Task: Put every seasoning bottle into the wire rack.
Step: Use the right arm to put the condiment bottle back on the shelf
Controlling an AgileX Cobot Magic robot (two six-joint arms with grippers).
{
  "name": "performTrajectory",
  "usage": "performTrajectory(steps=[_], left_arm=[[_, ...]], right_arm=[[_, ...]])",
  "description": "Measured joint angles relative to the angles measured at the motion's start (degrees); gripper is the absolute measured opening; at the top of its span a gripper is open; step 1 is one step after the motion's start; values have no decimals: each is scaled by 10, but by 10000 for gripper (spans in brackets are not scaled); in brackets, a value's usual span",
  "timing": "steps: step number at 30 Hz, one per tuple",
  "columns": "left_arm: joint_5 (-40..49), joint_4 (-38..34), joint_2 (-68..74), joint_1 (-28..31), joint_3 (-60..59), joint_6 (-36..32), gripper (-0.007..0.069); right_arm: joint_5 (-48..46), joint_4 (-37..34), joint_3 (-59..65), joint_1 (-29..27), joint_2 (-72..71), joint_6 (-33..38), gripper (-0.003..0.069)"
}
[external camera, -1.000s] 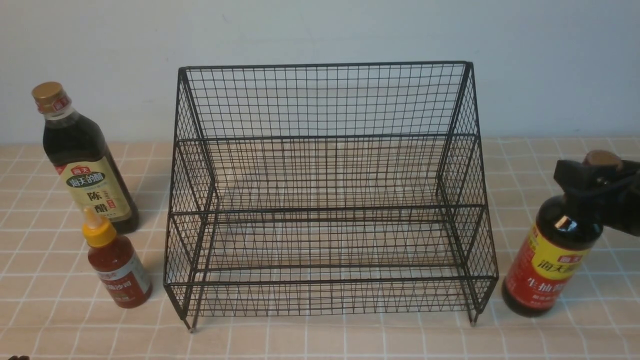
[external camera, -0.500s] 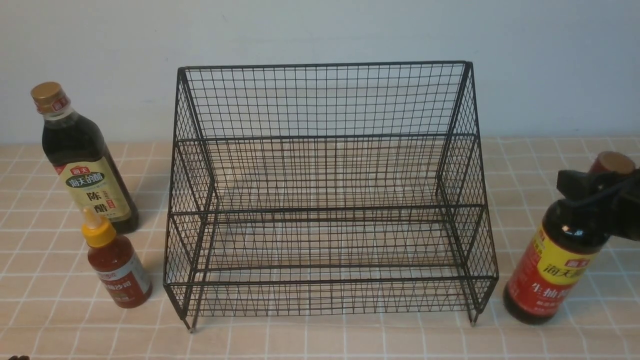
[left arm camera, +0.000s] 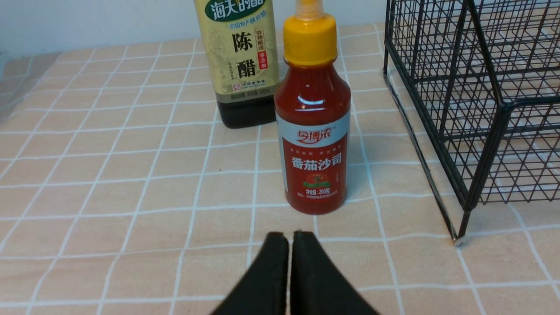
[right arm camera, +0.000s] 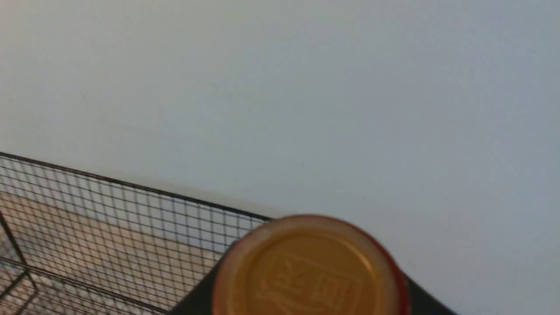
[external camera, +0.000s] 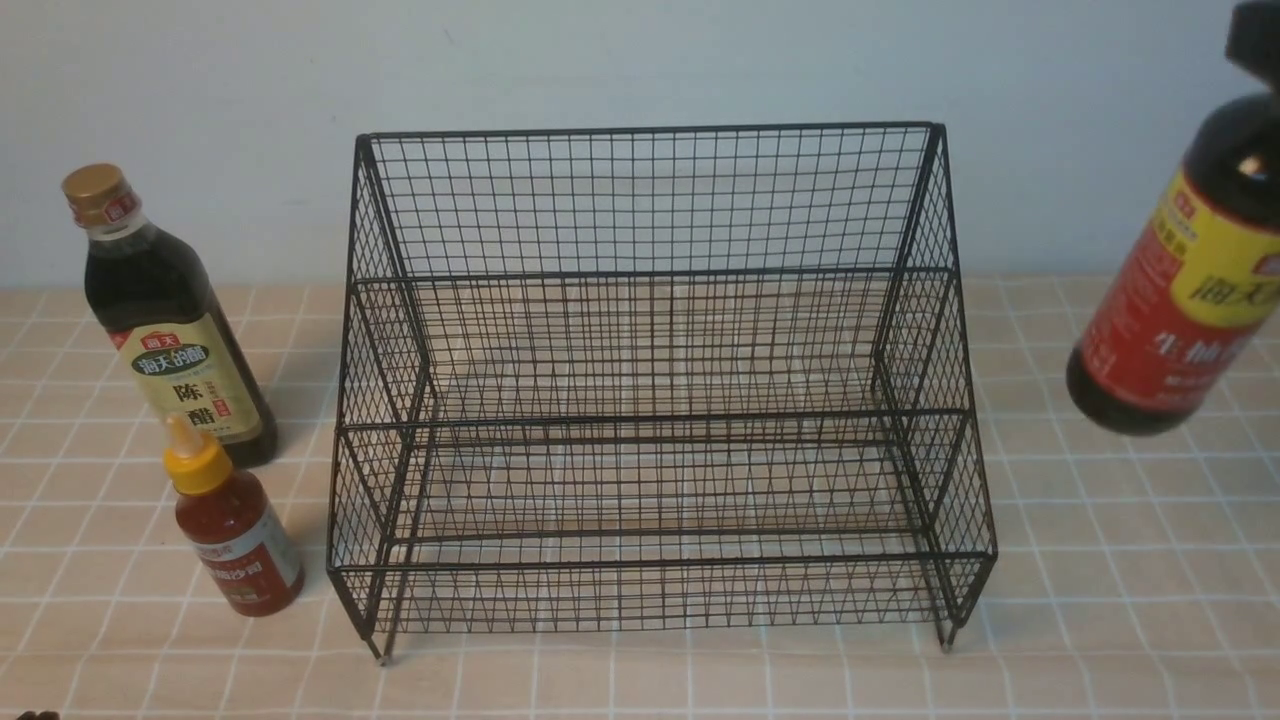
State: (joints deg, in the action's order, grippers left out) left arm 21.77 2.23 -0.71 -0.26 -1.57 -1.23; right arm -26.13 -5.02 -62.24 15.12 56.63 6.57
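My right gripper point(external camera: 1256, 40) is shut on the neck of the dark seasoning bottle with the red-yellow label point(external camera: 1180, 290), which hangs tilted in the air to the right of the wire rack point(external camera: 650, 130). Its gold cap point(right arm camera: 310, 267) sits at the bottom centre of the right wrist view, with black fingers point(right arm camera: 197, 297) on either side. The tall dark bottle with a gold cap point(external camera: 165, 330) and the small red bottle with a yellow nozzle point(external camera: 235, 530) stand on the table left of the rack. My left gripper point(left arm camera: 290, 238) is shut and empty, just short of the small red bottle point(left arm camera: 313, 140).
The black rack stands mid-table with both tiers empty; its left front foot point(left arm camera: 457, 238) is near the small red bottle. A pale wall runs behind the table. A checked beige cloth point(external camera: 1100, 600) covers the table.
My right gripper has closed on the red-yellow bottle and lifted it off the table, up and slightly right. The other bottles, the rack and the left gripper have not moved.
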Motion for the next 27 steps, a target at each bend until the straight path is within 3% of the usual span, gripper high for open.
performTrajectory(steps=[11, 21, 27], left_arm=[[0, 0, 0, 0, 0, 0, -7], [0, 0, 0, 0, 0, 0, -7], [0, 0, 0, 0, 0, 0, -7]], right_arm=[[67, -5, -49, 134, 98, 0, 267], [170, -6, -52, 144, 189, -1, 267], [172, -6, -56, 144, 222, -1, 267]])
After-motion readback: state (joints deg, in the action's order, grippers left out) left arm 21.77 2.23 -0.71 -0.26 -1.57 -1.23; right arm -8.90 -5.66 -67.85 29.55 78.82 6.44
